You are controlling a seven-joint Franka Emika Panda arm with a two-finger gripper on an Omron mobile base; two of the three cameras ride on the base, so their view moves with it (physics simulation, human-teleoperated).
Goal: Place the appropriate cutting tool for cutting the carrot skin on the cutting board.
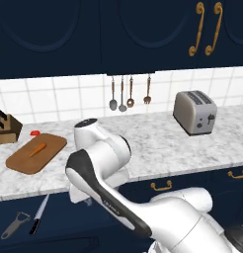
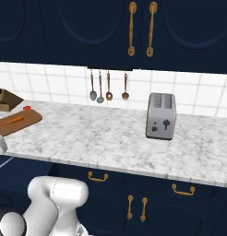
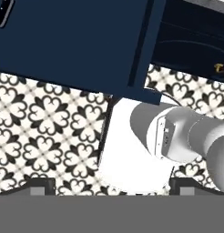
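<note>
Knife (image 1: 39, 214) beside peeler (image 1: 15, 224); toaster (image 1: 195, 112) well apart.

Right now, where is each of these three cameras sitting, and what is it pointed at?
Left base view: behind the arm's left, facing the counter; cutting board, carrot, toaster; peeler and knife lower down; white arm rises lower right.
Right base view: behind its right, same counter; arm lower left.
Hand view: on the hand, facing patterned floor and cabinet; gripper tips at bottom.
Both base views share board, carrot, toaster.
</note>
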